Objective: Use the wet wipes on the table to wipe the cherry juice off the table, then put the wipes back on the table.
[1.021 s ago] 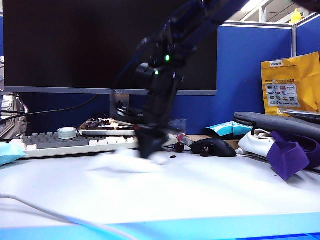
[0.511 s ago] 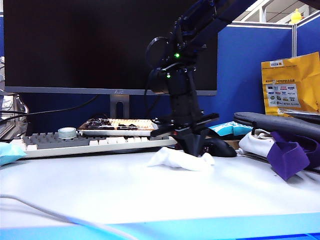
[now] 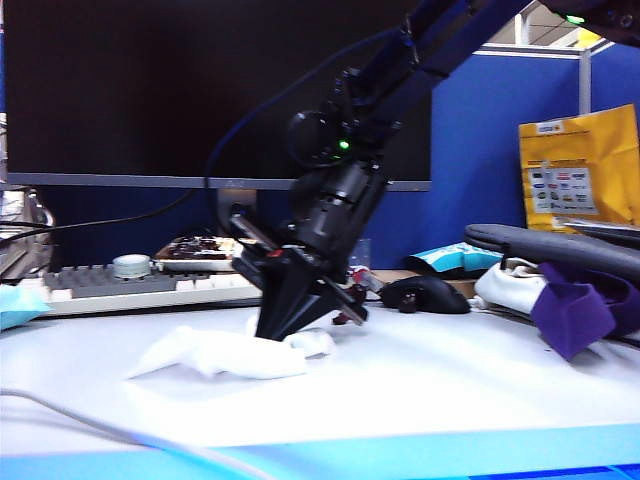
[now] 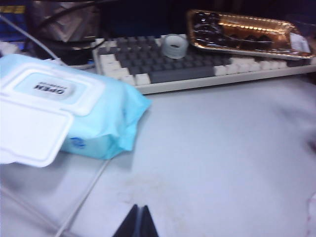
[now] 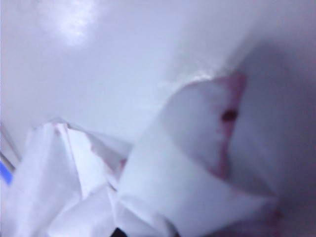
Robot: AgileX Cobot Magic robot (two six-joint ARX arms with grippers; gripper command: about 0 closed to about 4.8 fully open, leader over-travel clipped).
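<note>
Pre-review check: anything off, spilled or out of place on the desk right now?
Yes. The wet wipe shut in the right gripper on the table has pink-red stains and a dark speck. A food tray sits on the keyboard. Left gripper hangs shut nearby.

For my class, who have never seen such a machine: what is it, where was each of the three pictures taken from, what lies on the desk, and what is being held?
It is a robot with two arms, each ending in a two-finger hand. The wide picture comes from a camera at the desk's edge; the other two from cameras on the wrists. The right hand is shut on the wet wipe, pressing it to the white table; its wrist camera shows the wipe stained pink. The left hand, shut and holding nothing, hangs near a blue wipes pack. Also there: a keyboard, a mouse and a purple cloth.
</note>
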